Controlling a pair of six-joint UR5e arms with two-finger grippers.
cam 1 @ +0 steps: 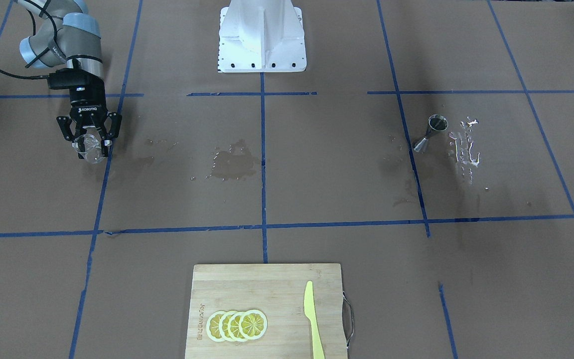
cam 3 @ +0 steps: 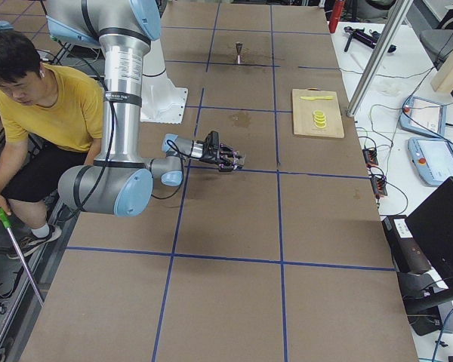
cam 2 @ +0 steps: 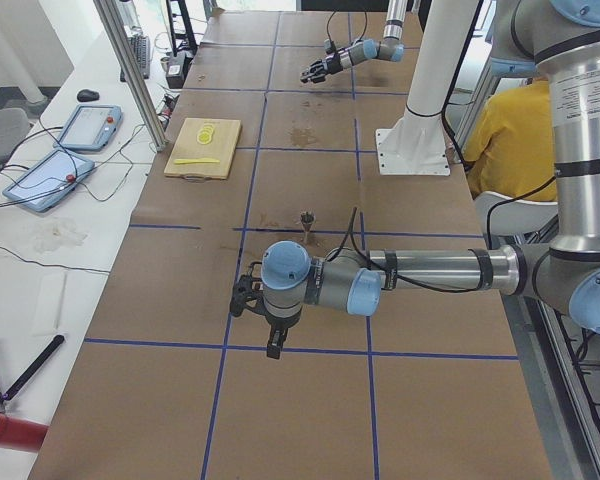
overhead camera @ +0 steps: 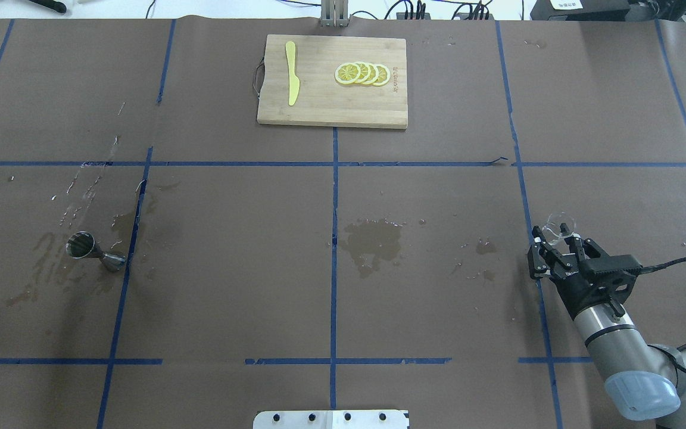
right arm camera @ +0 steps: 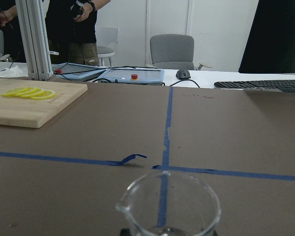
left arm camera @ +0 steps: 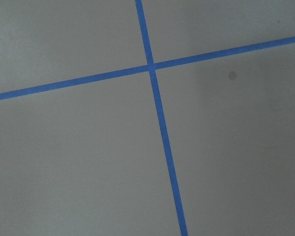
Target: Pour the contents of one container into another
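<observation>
The clear glass cup (cam 1: 90, 149) (overhead camera: 559, 224) stands upright between the fingers of my right gripper (cam 1: 92, 142) (overhead camera: 557, 238), which is shut on it low over the table's right part. The right wrist view shows the cup's spouted rim (right arm camera: 169, 204) at the bottom centre; I cannot tell what is in it. The steel hourglass jigger (cam 1: 430, 133) (overhead camera: 94, 250) (cam 2: 307, 220) stands upright far off on the table's left part. My left gripper (cam 2: 244, 298) shows only in the exterior left view, near that table end, and it is open.
A wooden cutting board (overhead camera: 319, 110) with lemon slices (overhead camera: 362, 73) and a yellow knife (overhead camera: 292, 80) lies at the far middle edge. A wet patch (overhead camera: 373, 238) marks the table's centre. Spilled drops (cam 1: 466, 147) lie beside the jigger. A person (cam 3: 38, 113) sits by the robot.
</observation>
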